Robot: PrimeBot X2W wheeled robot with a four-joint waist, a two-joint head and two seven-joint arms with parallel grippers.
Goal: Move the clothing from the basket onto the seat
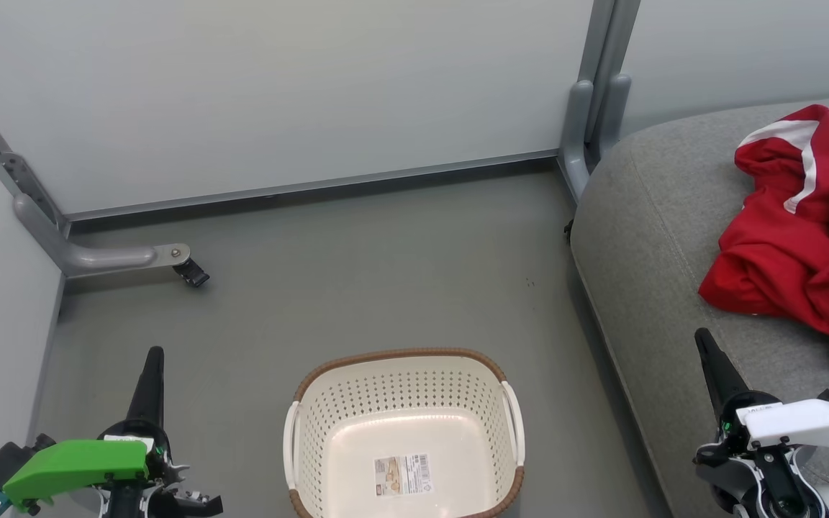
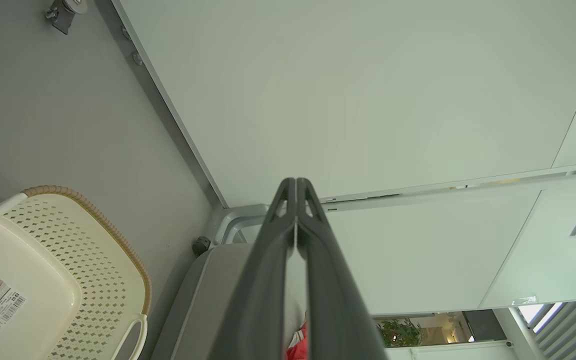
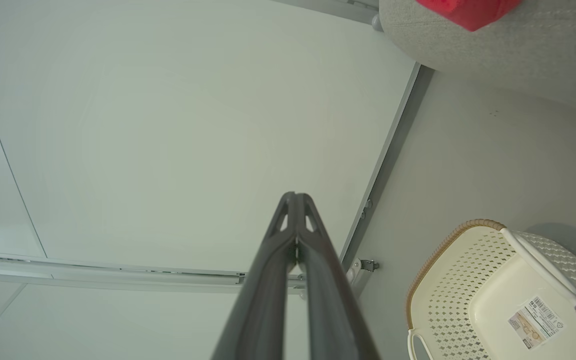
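Note:
The red clothing [image 1: 799,230] with white stripes lies crumpled on the grey seat [image 1: 652,237] at the right; a red corner of the clothing [image 3: 468,10] shows on the seat [image 3: 508,45] in the right wrist view. The cream basket [image 1: 404,439] with its brown rim stands on the floor at bottom centre, holding nothing but a label. My left gripper [image 1: 154,354] is shut and holds nothing, left of the basket [image 2: 53,270]. My right gripper [image 1: 702,337] is shut and holds nothing, over the seat's front edge just below the clothing. Both wrist views show fingers pressed together.
Pale partition walls [image 1: 278,93] close the back and left. A grey metal foot with a castor [image 1: 188,270] juts from the left wall; a grey post [image 1: 591,108] stands by the seat's corner. Grey floor [image 1: 386,273] lies between the walls, basket [image 3: 508,300] and seat.

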